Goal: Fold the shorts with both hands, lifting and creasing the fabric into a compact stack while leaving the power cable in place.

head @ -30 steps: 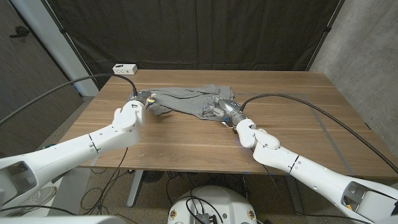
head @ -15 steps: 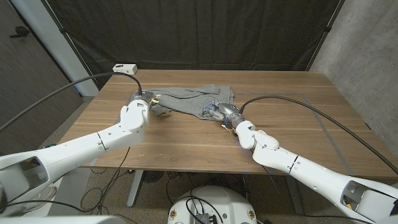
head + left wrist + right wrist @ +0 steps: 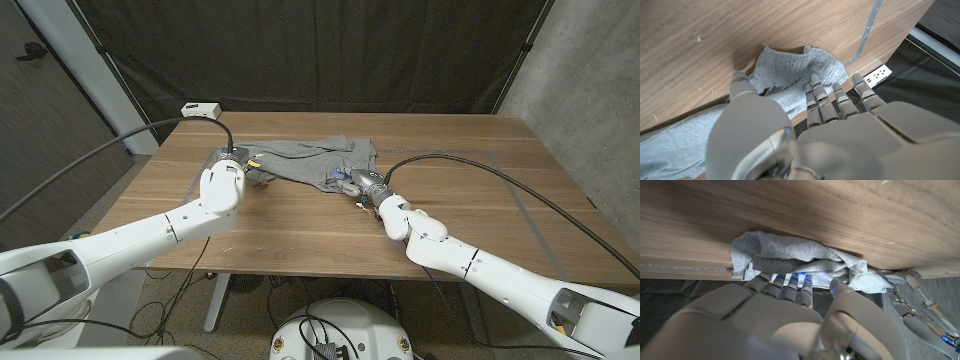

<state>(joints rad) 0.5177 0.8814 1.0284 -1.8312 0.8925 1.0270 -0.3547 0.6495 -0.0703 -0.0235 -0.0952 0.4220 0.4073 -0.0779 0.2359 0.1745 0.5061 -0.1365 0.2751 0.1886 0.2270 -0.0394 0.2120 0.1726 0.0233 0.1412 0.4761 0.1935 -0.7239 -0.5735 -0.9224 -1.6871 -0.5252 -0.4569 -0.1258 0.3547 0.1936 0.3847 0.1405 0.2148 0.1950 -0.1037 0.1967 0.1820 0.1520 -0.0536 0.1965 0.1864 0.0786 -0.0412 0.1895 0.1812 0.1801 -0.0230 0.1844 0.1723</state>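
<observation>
The grey shorts [image 3: 305,160] lie bunched across the middle of the wooden table [image 3: 300,225]. My left hand [image 3: 228,166] is part open at their left end; in the left wrist view its thumb and fingers [image 3: 816,95] stand apart on either side of the grey fabric [image 3: 795,72]. At the right end, my right hand [image 3: 358,182] is open at the cloth; the right wrist view has its fingers [image 3: 785,287] tucked under the crumpled fabric [image 3: 800,262]. A white power strip [image 3: 200,109] sits at the table's far left corner, apart from the shorts.
Black cables [image 3: 480,165] run along both arms over the table. Grey tape lines [image 3: 535,225] mark the right half of the tabletop. A dark curtain hangs behind the table. The power strip [image 3: 875,75] is just beyond the table edge near my left hand.
Both hands have moved only a little. The shorts lie much as they did before.
</observation>
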